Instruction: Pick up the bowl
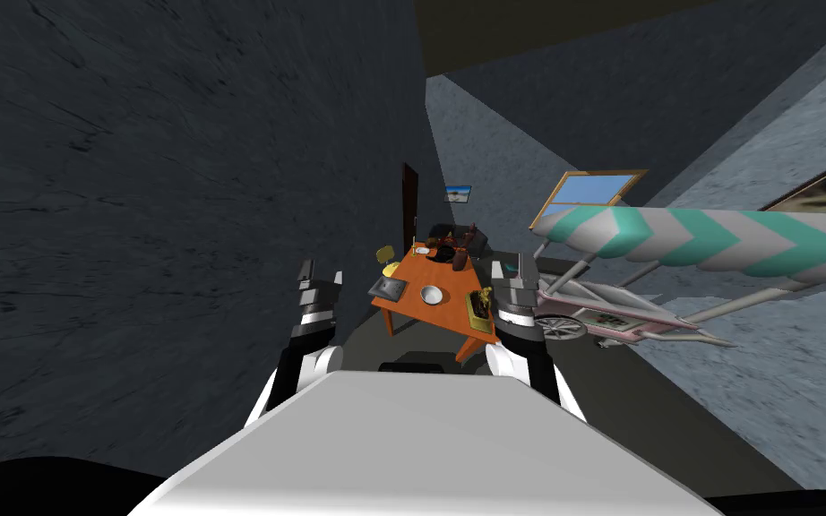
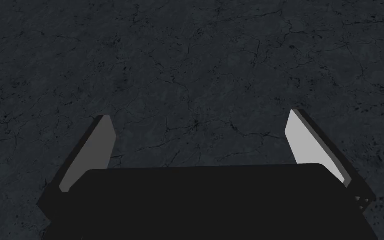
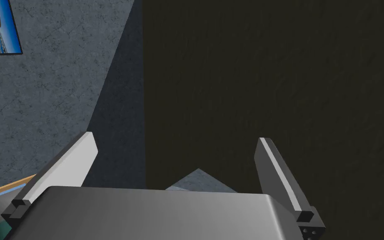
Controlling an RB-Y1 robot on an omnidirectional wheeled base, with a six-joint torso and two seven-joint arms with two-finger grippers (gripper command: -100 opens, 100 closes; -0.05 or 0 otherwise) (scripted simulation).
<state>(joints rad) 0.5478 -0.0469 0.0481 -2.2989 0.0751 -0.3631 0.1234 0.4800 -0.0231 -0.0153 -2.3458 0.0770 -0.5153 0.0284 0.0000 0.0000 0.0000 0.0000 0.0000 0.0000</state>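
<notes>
1. The left gripper point(image 1: 319, 279) and the right gripper point(image 1: 511, 269) are held raised, blades spread wide, nothing grasped.
2. Farther off, the small round pale grey bowl point(image 1: 432, 295) is seen on the orange table point(image 1: 452, 279), well apart from both.
3. The approach is judged to be in hand; the base must be brought closer before any reach.

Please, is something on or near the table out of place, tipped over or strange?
Nothing looks spilled or tipped. The bowl sits upright on the orange table; the shared slant is the camera's. Only the wheeled cart with a striped awning beside the table seems unusual indoors.
</notes>
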